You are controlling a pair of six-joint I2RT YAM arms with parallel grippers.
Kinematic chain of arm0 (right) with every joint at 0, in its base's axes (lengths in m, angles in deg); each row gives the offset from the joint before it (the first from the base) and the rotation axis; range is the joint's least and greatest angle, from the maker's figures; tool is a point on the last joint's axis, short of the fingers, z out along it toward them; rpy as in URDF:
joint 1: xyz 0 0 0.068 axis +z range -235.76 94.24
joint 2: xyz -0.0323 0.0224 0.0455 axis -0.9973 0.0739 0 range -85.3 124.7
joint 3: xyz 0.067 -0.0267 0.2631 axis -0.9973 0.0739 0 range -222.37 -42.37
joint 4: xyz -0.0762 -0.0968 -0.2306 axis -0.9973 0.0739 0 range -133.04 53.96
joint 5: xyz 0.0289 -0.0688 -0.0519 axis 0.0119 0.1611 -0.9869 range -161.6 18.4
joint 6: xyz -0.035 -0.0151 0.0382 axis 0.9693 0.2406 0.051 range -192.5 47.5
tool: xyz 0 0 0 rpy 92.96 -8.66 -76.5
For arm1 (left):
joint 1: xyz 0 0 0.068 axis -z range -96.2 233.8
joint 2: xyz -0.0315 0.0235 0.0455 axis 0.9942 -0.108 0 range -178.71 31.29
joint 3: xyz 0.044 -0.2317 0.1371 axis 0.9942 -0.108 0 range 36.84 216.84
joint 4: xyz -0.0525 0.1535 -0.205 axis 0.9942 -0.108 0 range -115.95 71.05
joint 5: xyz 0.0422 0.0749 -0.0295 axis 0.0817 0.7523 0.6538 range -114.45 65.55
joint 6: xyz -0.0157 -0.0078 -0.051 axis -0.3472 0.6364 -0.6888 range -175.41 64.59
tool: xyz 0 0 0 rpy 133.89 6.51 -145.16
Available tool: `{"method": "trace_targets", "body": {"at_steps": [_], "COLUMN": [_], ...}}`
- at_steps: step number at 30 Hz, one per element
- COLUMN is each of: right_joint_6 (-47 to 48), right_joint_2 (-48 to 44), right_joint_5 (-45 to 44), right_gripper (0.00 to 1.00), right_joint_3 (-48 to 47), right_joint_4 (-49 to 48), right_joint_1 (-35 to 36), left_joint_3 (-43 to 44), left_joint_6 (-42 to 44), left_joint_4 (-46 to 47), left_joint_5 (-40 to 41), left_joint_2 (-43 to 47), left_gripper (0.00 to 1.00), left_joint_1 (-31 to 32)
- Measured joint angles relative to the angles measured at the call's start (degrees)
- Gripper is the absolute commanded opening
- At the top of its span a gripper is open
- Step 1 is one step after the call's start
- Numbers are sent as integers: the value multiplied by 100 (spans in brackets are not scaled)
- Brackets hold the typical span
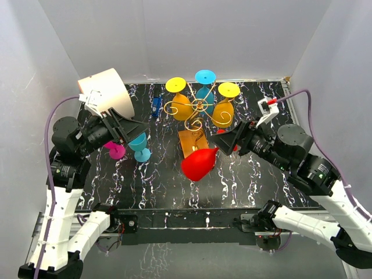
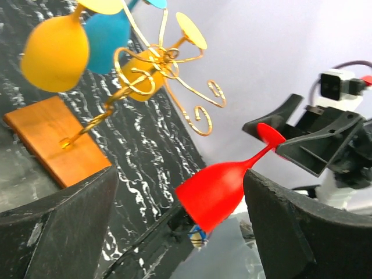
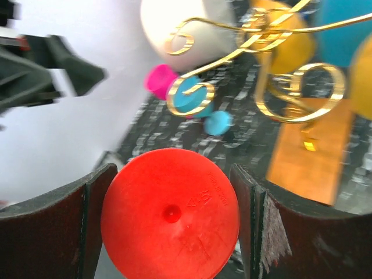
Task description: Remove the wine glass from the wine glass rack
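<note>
The wine glass rack [image 1: 196, 110] is gold wire on an orange-brown wooden base [image 1: 190, 142], at the table's middle back. Two yellow glasses [image 1: 180, 104] and a blue glass [image 1: 204, 87] hang on it upside down. My right gripper [image 1: 225, 141] is shut on the round foot [image 3: 170, 212] of a red wine glass [image 1: 199, 164], holding it tilted off the rack, in front of the base. My left gripper [image 1: 131, 131] is open and empty to the left; the red glass [image 2: 218, 192] shows far beyond its fingers [image 2: 290, 232].
A teal glass [image 1: 139, 145] and a pink glass [image 1: 115, 150] stand on the black marbled table by the left gripper. A cream cone-shaped object [image 1: 107, 93] sits above the left arm. A small blue item [image 1: 156, 106] lies left of the rack. White walls enclose the table.
</note>
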Motion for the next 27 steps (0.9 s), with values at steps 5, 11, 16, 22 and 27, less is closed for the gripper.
{"method": "trace_targets", "body": {"at_steps": [5, 11, 16, 22, 27], "right_joint_6": [-890, -1808, -2393, -2900, -3292], "right_joint_2": [-186, -146, 63, 533, 1143], "right_joint_5": [955, 1119, 905, 863, 1161], "right_gripper": [60, 60, 60, 59, 58], "right_joint_3": [590, 852, 850, 828, 796], "right_joint_4": [-1567, -3230, -4336, -5160, -5624], "right_joint_1": [0, 0, 0, 0, 0], "left_joint_3": [-470, -1014, -1036, -1036, -1038], "left_joint_6": [-636, -1523, -1773, -1882, -2083], "left_joint_4": [1174, 2763, 3204, 3237, 3451], "left_joint_5": [-592, -1139, -1294, -1298, -1300], "left_joint_2": [264, 852, 973, 975, 960], "left_gripper": [91, 94, 91, 75, 58], "left_joint_1": [0, 0, 0, 0, 0]}}
